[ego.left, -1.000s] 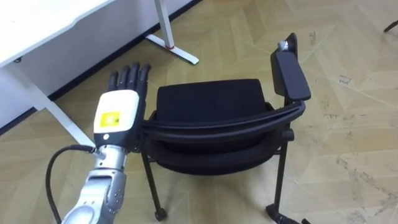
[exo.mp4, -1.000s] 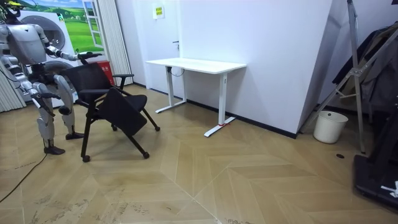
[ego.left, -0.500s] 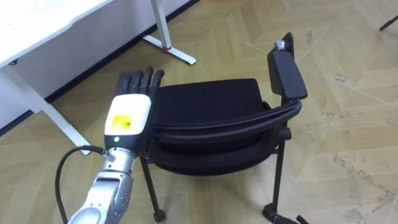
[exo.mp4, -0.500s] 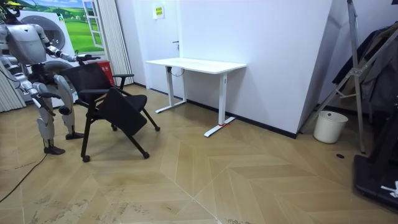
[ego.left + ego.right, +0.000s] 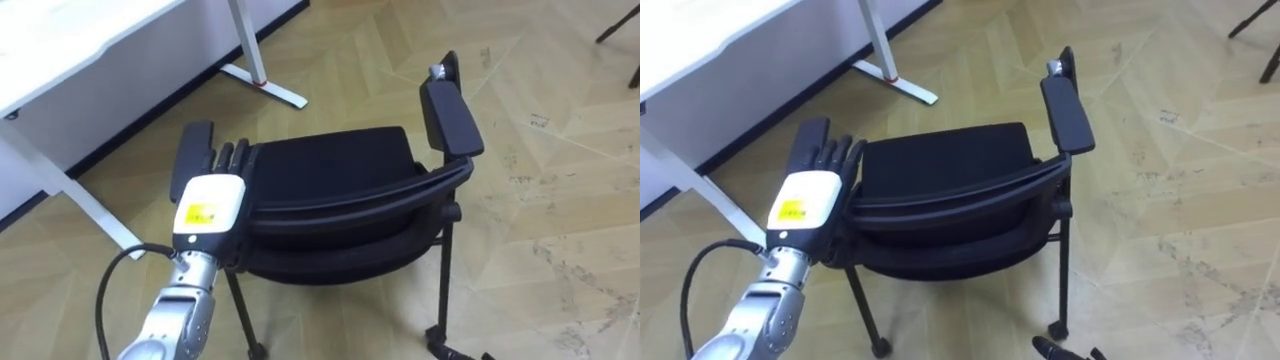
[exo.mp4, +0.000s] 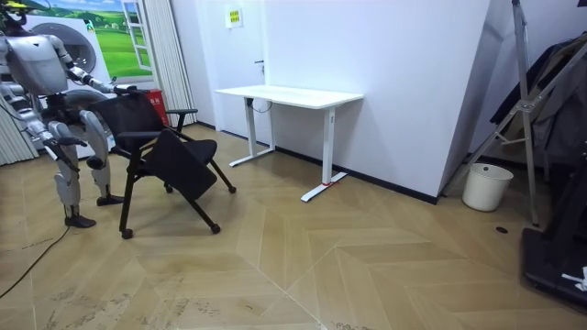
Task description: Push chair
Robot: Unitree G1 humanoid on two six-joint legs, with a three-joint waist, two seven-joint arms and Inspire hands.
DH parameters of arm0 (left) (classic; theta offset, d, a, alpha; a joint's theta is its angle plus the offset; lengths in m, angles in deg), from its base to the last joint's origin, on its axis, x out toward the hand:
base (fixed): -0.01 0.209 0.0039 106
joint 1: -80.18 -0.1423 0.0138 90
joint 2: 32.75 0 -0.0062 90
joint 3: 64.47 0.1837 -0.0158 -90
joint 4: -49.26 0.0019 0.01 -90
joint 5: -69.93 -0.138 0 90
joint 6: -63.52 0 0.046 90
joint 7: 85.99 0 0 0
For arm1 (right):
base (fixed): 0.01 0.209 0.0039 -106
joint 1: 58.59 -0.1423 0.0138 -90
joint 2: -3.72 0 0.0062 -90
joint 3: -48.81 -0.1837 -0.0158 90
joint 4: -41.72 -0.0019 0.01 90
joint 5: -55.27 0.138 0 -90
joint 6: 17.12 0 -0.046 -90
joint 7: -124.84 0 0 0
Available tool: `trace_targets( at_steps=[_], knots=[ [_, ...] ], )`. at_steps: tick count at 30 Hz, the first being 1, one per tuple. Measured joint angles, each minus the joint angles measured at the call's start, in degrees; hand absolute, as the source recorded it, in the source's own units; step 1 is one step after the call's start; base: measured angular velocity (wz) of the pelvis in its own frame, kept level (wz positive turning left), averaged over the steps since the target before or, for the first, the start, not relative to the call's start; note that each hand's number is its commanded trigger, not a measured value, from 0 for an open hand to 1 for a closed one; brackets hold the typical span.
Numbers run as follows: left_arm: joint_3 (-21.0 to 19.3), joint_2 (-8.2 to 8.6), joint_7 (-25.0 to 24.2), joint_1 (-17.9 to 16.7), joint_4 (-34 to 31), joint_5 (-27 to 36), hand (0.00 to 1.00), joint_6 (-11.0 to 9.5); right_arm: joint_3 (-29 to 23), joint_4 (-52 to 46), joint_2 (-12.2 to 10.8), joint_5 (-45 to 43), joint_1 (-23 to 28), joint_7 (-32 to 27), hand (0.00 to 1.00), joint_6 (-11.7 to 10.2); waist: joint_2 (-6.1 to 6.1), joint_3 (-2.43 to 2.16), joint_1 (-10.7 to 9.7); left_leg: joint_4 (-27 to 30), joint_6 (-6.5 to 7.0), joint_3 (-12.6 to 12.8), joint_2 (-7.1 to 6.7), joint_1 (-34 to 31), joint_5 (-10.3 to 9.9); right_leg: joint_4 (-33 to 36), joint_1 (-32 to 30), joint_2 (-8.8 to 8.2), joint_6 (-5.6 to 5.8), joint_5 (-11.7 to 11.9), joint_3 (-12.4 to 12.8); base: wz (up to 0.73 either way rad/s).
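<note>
A black chair (image 5: 330, 165) with armrests stands on the wood floor just before me, its curved backrest (image 5: 350, 205) nearest me. My left hand (image 5: 208, 205) lies flat against the backrest's left end, fingers straight and reaching over toward the left armrest (image 5: 190, 155). The right armrest (image 5: 450, 115) stands free. In the room view I stand behind the chair (image 6: 170, 151) at the room view's left, one arm stretched to its back. My right hand (image 6: 66, 151) hangs low by my side, too small to read.
A white desk (image 5: 60, 50) stands at the upper left, its foot (image 5: 265, 88) close beyond the chair. In the room view the desk (image 6: 289, 94) is against the white wall, and a white bucket (image 6: 486, 186) and a rack stand far right. Open floor lies right of the chair.
My left hand has slid back and right onto the backrest's left end. The view has shifted a little, and the left armrest now shows beyond the fingers.
</note>
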Motion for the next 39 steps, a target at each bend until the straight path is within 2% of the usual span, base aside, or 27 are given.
trace_targets(
  at_steps=[4,11,12,13,19,25,30,33,36,39],
  knots=[
    [0.03,0.74,1.82,1.76,3.64,0.53,0.00,-0.43,-0.61,0.04,0.50,0.19,-0.04,-0.43,0.00,-0.02,0.40,0.04,-0.06,-0.09,0.00,0.00,0.13,0.06,0.00,0.00,-0.09,0.19,0.00,-0.01,0.24,0.00],
    [-0.01,0.79,4.16,2.00,5.62,0.53,0.00,-1.19,-1.81,0.01,0.72,-0.16,-0.24,-0.85,0.00,-0.02,0.22,-0.03,0.12,0.01,0.00,0.42,0.11,0.16,0.00,-0.10,-0.24,0.27,-0.01,-0.01,1.48,-0.03],
    [-0.02,0.79,4.85,2.18,6.64,0.52,0.09,-1.61,-1.86,0.01,0.81,-0.12,-0.44,-0.83,0.00,-0.03,0.21,-0.03,0.15,0.00,0.00,0.54,0.11,0.38,0.00,-0.09,-0.10,0.27,-0.01,-0.01,1.59,-0.06],
    [0.02,0.84,5.39,2.42,7.64,0.50,1.00,-1.95,-1.86,0.07,0.89,0.10,-0.47,-0.63,0.00,-0.13,0.19,-0.04,0.09,-0.05,0.00,0.79,0.12,0.83,0.00,-0.08,0.16,0.27,-0.01,-0.01,1.82,-0.11],
    [-0.21,0.92,5.99,3.41,10.19,0.49,1.00,-1.99,-1.81,0.16,1.05,0.45,-0.35,0.09,0.00,-0.14,0.07,-0.11,0.35,-0.09,0.00,2.04,0.26,1.59,0.00,-0.09,0.14,0.31,-0.01,-0.01,3.27,-0.11],
    [-0.18,0.51,5.80,3.50,10.83,0.49,1.00,-1.89,-1.93,0.20,1.07,0.03,0.51,0.04,0.00,-0.06,-0.57,-0.47,-0.15,-0.06,0.01,2.14,0.26,1.85,0.01,-0.09,0.56,0.33,0.01,0.07,3.49,0.00],
    [-0.15,0.50,5.68,3.78,11.33,0.46,1.00,-1.86,-2.27,0.20,1.06,-0.74,0.60,0.02,0.00,-0.05,-0.61,-0.46,-0.21,-0.04,0.01,2.14,0.28,2.07,0.01,-0.17,0.83,0.38,0.01,0.07,3.58,0.00],
    [-0.13,0.11,5.44,4.76,11.32,1.40,1.00,-1.53,-3.48,-0.61,0.84,-5.03,0.38,-1.87,0.00,-0.01,-0.68,-0.48,-0.65,-0.04,0.01,2.13,0.26,1.74,0.01,-0.16,0.42,0.37,0.01,0.07,3.75,0.00],
    [0.63,-1.60,6.03,4.47,11.07,1.76,1.00,-2.84,-4.62,-2.17,0.89,-12.13,-0.25,-5.72,0.00,-0.12,-0.62,-0.55,-1.49,-0.08,0.01,2.20,0.20,1.33,0.01,0.06,0.06,0.37,0.00,0.13,3.86,0.00],
    [0.58,-1.80,6.03,4.43,10.90,1.70,1.00,-2.95,-6.32,-4.05,0.84,-19.19,-1.10,-9.55,0.00,-0.17,-0.62,-0.56,-1.43,-0.13,0.01,2.21,0.18,1.24,0.01,0.03,-0.01,0.38,-0.01,0.14,3.92,0.00]
  ],
)
